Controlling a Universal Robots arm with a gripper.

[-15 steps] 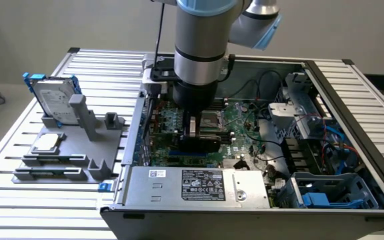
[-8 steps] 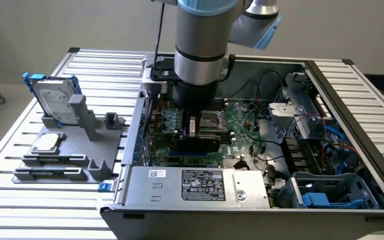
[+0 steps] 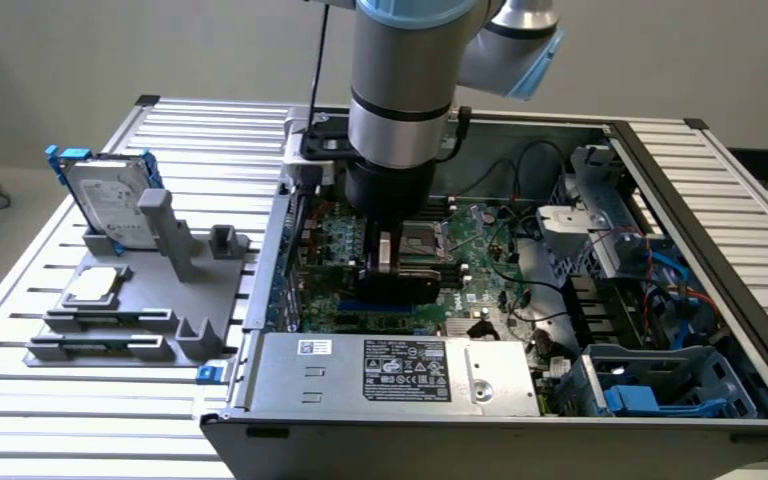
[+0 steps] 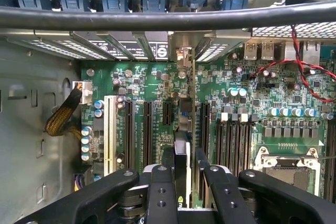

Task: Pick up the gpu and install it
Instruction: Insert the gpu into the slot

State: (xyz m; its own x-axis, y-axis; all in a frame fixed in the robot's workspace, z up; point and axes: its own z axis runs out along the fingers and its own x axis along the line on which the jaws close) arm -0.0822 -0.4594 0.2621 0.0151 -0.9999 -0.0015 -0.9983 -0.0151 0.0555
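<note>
The gpu (image 4: 182,150) shows edge-on in the wrist view as a thin upright card, with its silver end bracket (image 4: 184,56) against the case's rear slot openings. It stands over the black expansion slots (image 4: 147,135) of the green motherboard (image 4: 252,93); I cannot tell whether its edge is seated. My gripper (image 4: 185,182) is shut on the card, one black finger (image 4: 160,192) on each side. In the exterior view the gripper (image 3: 394,262) reaches down into the open computer case (image 3: 704,190) with the dark gpu (image 3: 398,285) below it.
A silver hard drive with blue rails (image 3: 108,198) and a small square processor chip (image 3: 95,286) rest on a grey fixture (image 3: 171,335) at the exterior view's left. Around the card are the power supply (image 3: 398,370), the CPU socket (image 4: 286,169), a red cable (image 4: 294,72) and blue drive cages (image 3: 664,385).
</note>
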